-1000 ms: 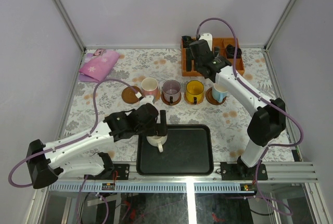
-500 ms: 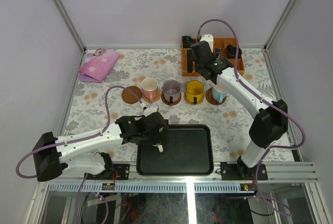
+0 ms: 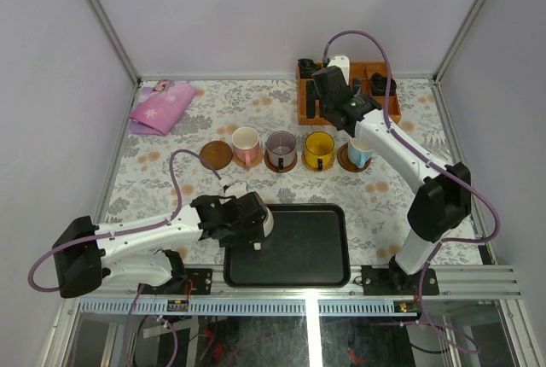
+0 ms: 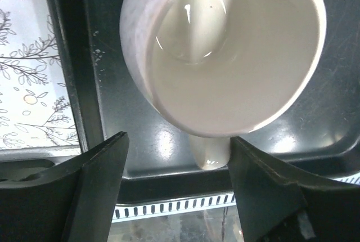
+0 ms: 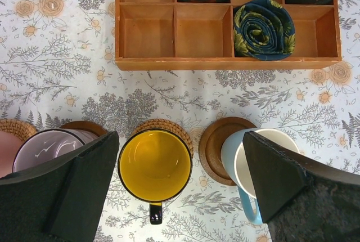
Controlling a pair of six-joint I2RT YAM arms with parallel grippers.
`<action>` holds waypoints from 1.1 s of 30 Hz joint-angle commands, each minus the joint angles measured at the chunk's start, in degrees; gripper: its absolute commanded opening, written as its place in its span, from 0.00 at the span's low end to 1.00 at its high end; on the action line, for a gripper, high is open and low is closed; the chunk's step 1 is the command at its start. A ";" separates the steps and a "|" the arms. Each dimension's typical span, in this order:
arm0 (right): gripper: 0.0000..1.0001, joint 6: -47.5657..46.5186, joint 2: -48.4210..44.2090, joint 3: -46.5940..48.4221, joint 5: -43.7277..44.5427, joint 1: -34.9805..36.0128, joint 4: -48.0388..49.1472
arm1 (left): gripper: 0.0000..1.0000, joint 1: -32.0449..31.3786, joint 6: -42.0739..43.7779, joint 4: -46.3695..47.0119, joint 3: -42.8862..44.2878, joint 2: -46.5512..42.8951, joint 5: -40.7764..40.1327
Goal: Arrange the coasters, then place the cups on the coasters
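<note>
A cream cup (image 4: 225,50) stands in the black tray (image 4: 62,56), its handle (image 4: 209,155) pointing at the near rim. My left gripper (image 4: 179,140) straddles that handle: the right finger touches it, the left finger stands off with a gap. From above, the left gripper (image 3: 256,235) hides most of this cup. In the row behind, a bare dark coaster (image 3: 216,154) lies left of the pink-handled cup (image 3: 246,142), mauve cup (image 3: 281,147), yellow cup (image 5: 154,165) and blue-handled cup (image 5: 247,166), each on a coaster. My right gripper (image 5: 180,140) hovers open above the yellow cup.
An orange compartment box (image 5: 225,22) with dark rolled bundles sits behind the cup row. A pink cloth (image 3: 162,107) lies at the back left. The tray (image 3: 299,252) sits at the near edge between the arm bases.
My left arm has swung in over the cream cup and lowered, covering it from above, and its jaws have narrowed around the handle. The right arm has barely moved.
</note>
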 commanded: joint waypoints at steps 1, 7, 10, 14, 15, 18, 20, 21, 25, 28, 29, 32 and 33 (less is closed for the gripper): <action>0.99 0.75 0.34 2.83 -0.99 0.21 0.65 | 0.62 -0.50 -2.55 -1.70 -1.33 -1.19 -3.67; 0.99 0.83 0.38 2.61 -1.03 0.17 0.70 | 0.53 -0.38 -1.65 -1.26 -1.76 -0.96 -5.03; 0.99 1.13 0.39 2.31 -1.02 0.21 0.45 | 0.54 -0.47 -0.28 -0.10 -2.00 0.19 -4.81; 0.99 1.49 0.34 2.14 -1.06 0.19 0.23 | 0.52 -0.38 2.08 1.38 -1.54 2.26 -4.70; 0.99 1.53 0.35 2.09 -1.03 0.16 0.18 | 0.51 -0.51 2.69 1.42 -1.29 2.92 -4.56; 0.99 1.62 0.16 1.76 -0.94 0.23 0.25 | 0.47 -0.43 4.20 1.47 -0.95 4.32 -4.39; 0.99 1.79 0.05 1.53 -0.85 0.20 0.26 | 0.44 -0.49 5.29 1.42 -0.74 4.82 -4.81; 0.99 1.83 0.07 1.48 -0.79 0.24 0.26 | 0.43 -0.40 5.72 1.47 -0.64 4.97 -5.12; 0.99 2.17 0.01 1.22 -0.88 0.18 0.24 | 0.40 -0.39 7.18 1.64 -1.07 5.33 -6.10; 0.99 2.45 0.04 1.17 -1.08 0.18 0.09 | 0.37 -0.47 8.15 1.86 -1.44 5.40 -6.66; 0.99 2.54 0.04 1.17 -1.11 0.20 0.04 | 0.35 -0.44 8.41 1.83 -1.48 5.28 -6.94; 0.99 2.80 0.25 1.09 -1.29 0.20 -0.05 | 0.29 -0.47 9.29 2.04 -1.64 4.71 -7.90; 0.99 2.96 0.33 1.11 -1.33 0.20 -0.09 | 0.25 -0.51 9.44 2.26 -1.87 4.47 -8.23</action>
